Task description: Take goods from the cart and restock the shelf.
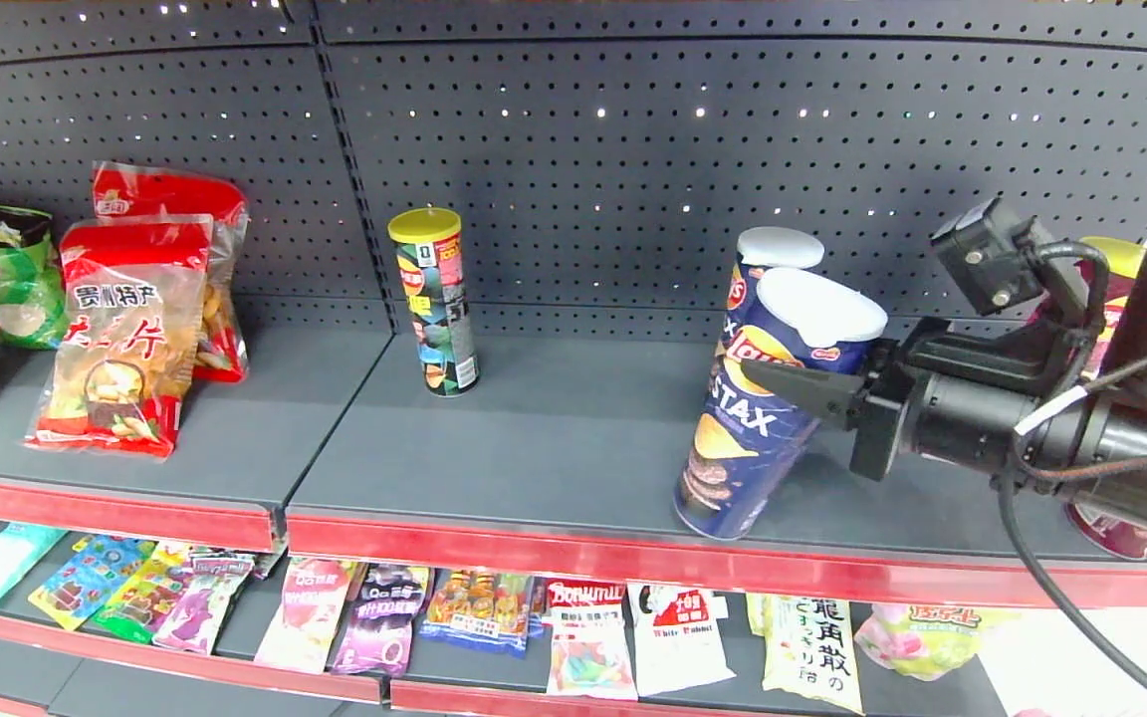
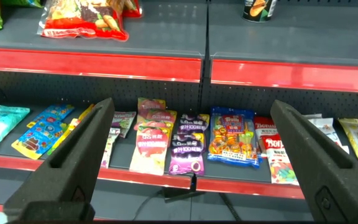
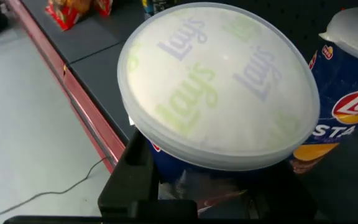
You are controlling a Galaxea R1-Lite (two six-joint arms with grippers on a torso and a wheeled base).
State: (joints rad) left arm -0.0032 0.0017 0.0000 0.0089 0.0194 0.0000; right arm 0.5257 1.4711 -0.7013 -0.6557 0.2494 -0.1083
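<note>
Standing just behind the tilted blue can (image 1: 768,418), its twin (image 1: 780,247).

The left gripper (image 2: 191,106) has its black fingers (image 2: 73,155) spread wide. Between them a lower shelf (image 2: 135,180) holds a row of candy packets (image 2: 188,146). The red-edged upper shelf (image 2: 104,62) carries a red snack bag (image 2: 82,18) and a can (image 2: 260,9).

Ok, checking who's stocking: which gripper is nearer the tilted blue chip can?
Right. The right gripper grips the tilted blue chip can on the shelf; the left gripper hangs open facing the lower shelf, away.
</note>
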